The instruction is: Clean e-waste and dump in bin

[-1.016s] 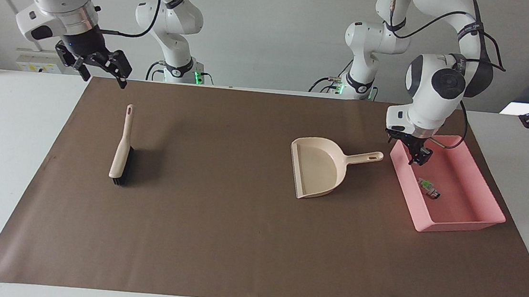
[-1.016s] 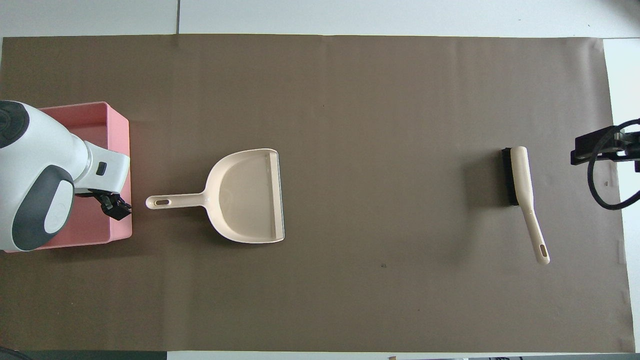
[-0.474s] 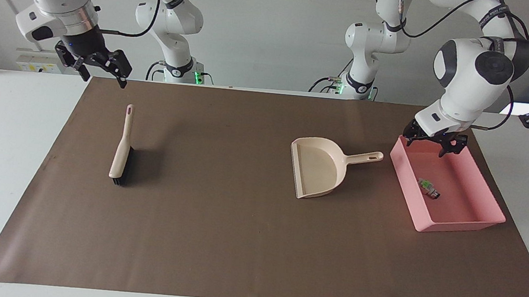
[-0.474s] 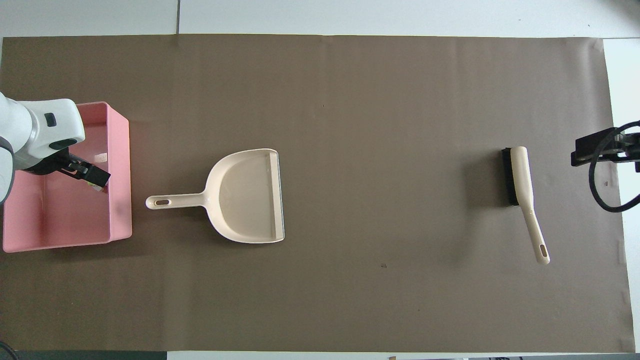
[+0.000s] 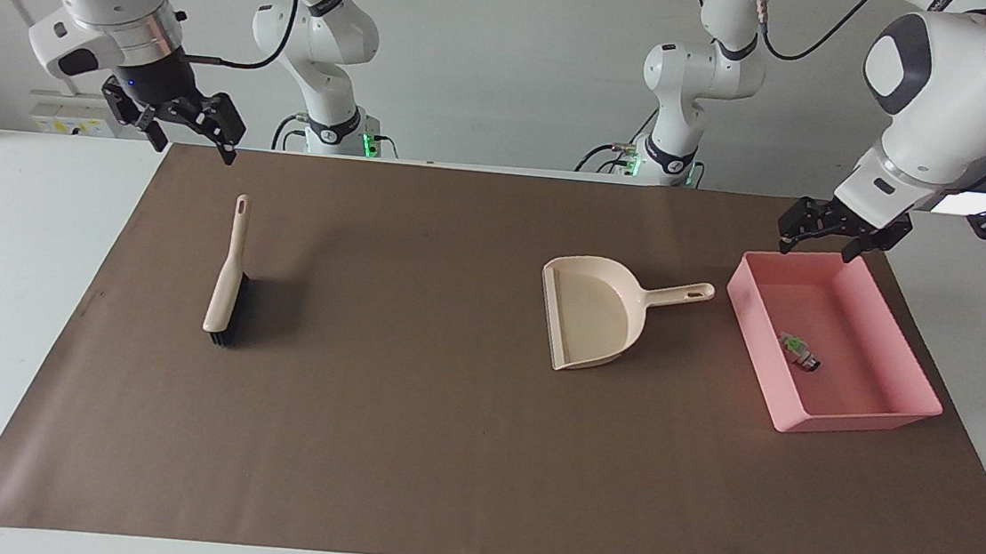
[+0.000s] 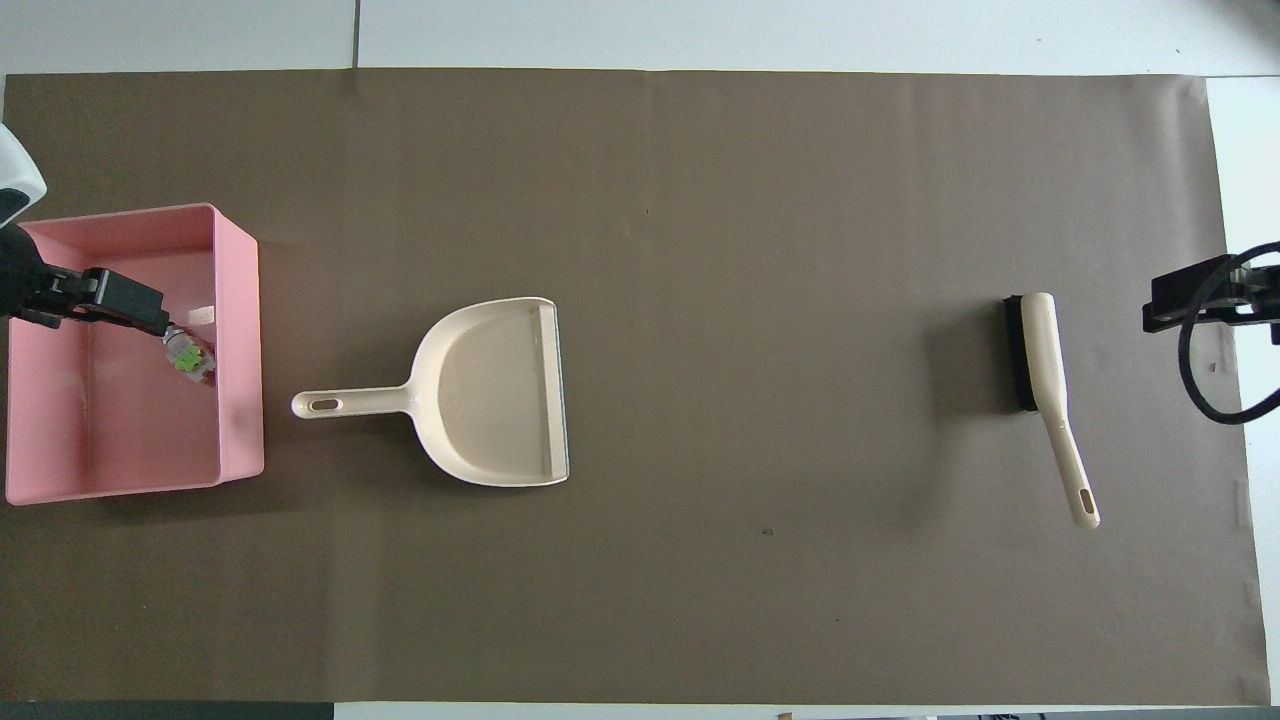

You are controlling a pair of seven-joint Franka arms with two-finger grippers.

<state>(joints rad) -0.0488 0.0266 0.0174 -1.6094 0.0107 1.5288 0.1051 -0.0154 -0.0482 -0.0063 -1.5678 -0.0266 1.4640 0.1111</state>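
Observation:
The e-waste (image 5: 797,350), a white-and-green bit with a dark bit beside it, lies in the pink bin (image 5: 842,420). It also shows in the overhead view (image 6: 188,355), inside the bin (image 6: 240,420). My left gripper (image 5: 819,243) is open and empty, raised over the middle of the bin; the overhead view shows it (image 6: 110,300) over the bin. My right gripper (image 5: 194,146) is open and empty, and waits in the air above the mat's edge near the brush handle; it shows at the overhead view's edge (image 6: 1195,297).
A beige dustpan (image 5: 592,312) (image 6: 495,390) lies empty on the brown mat beside the bin, its handle pointing at the bin. A beige brush with black bristles (image 5: 227,276) (image 6: 1040,360) lies toward the right arm's end.
My left gripper has risen from low over the bin's dustpan-side wall and swung away from the dustpan to above the middle of the bin. The right arm, dustpan and brush have not moved.

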